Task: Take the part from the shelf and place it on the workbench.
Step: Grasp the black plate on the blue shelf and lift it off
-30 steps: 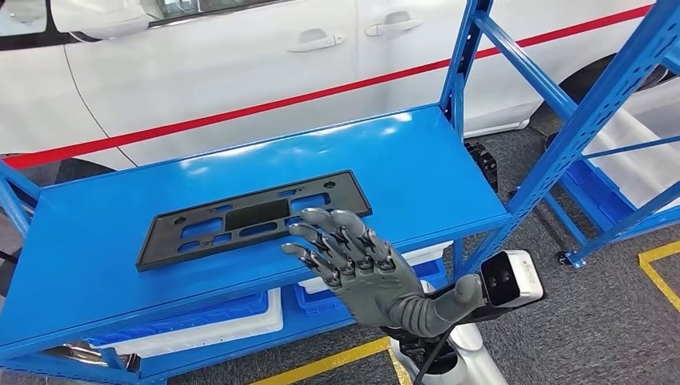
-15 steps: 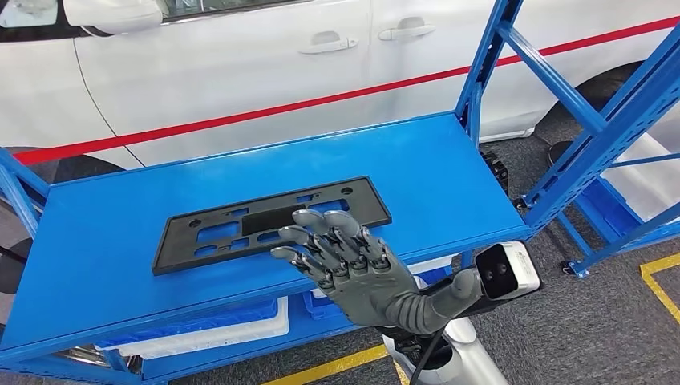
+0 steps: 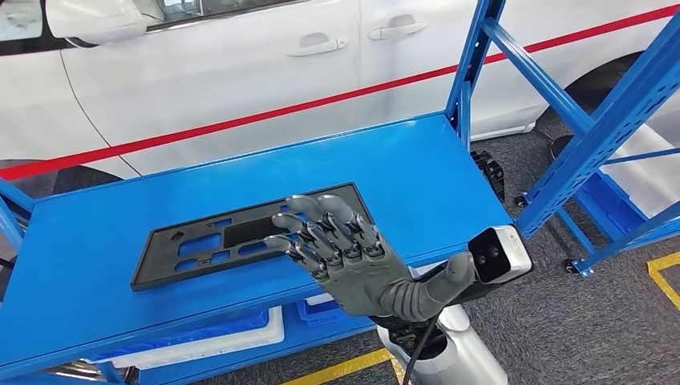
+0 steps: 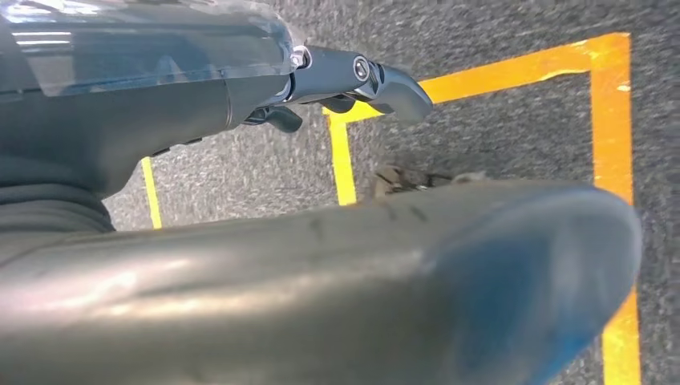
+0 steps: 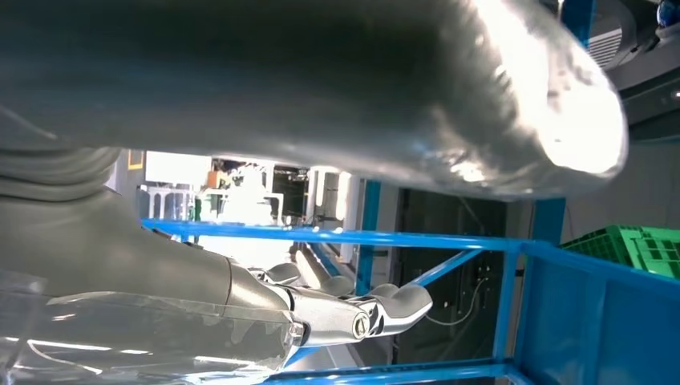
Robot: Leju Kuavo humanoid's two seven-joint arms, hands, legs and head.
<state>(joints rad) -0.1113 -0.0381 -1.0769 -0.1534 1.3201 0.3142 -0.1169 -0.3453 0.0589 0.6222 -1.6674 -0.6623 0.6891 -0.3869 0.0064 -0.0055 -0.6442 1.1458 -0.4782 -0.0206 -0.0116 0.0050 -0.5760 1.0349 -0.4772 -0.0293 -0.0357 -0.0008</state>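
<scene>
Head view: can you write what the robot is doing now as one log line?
stage: reaching | right hand: fingers spread above black part, nothing held | part: flat on blue shelf | left hand: over floor

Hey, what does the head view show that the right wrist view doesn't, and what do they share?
Head view alone: the flat black part lying on the blue shelf, a white car behind it, and the right hand spread above the part's near end. Right wrist view alone: a green crate past the frame. Both share the right hand and the blue shelf frame.

The right hand reaches forward, palm up, fingers spread and empty; the left hand hangs low
</scene>
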